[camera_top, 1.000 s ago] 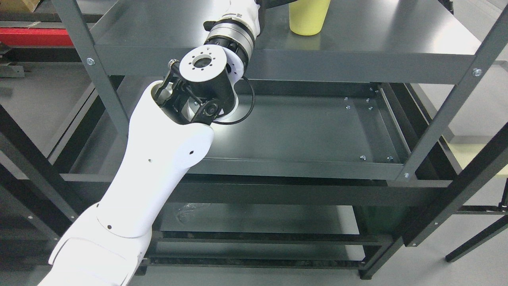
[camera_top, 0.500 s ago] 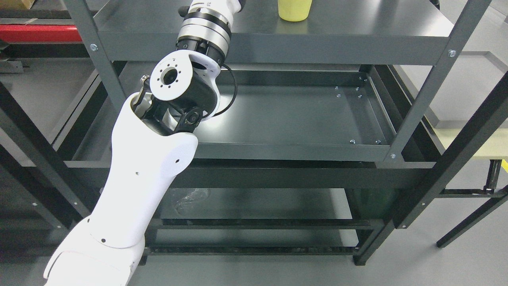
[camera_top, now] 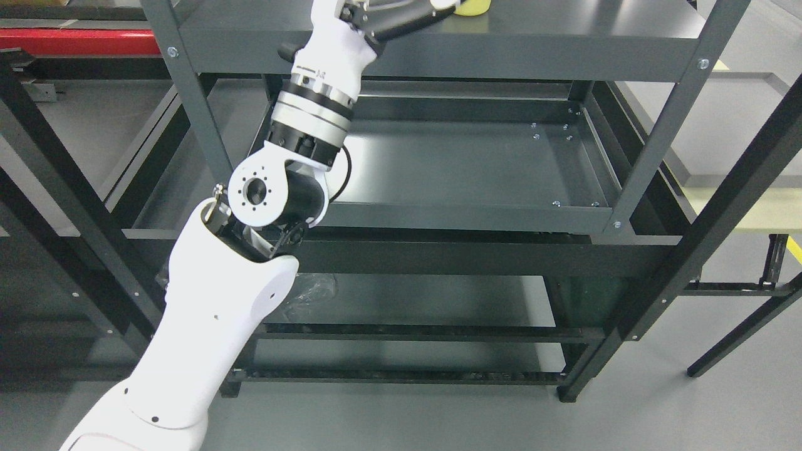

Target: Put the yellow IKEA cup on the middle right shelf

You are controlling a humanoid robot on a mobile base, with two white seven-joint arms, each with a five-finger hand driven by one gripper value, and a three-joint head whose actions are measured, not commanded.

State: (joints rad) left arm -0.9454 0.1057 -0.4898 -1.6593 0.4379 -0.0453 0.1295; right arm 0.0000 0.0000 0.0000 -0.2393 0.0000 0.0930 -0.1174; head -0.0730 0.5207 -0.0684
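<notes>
Only the base of the yellow cup [camera_top: 471,7] shows at the picture's top edge, standing on the dark grey shelf [camera_top: 564,28] of the metal rack. My left arm rises from the lower left, its elbow joint [camera_top: 263,194] in front of the tray below. The left hand [camera_top: 410,15] lies over the shelf's front part, just left of the cup. Its dark fingers [camera_top: 401,22] are stretched out toward the cup's base, not wrapped around it. The cup's upper part is out of the picture.
Below the cup's shelf is a grey shelf tray [camera_top: 476,169] with a raised rim. A lower shelf [camera_top: 401,307] sits under that. Rack uprights [camera_top: 188,106] [camera_top: 658,138] flank the arm. More dark racks stand at left and right on the grey floor.
The whole picture has shifted, so the camera moved. Relative to the rack, my left arm has drawn back: the hand, earlier out of the picture, now shows left of the cup. The cup stays put.
</notes>
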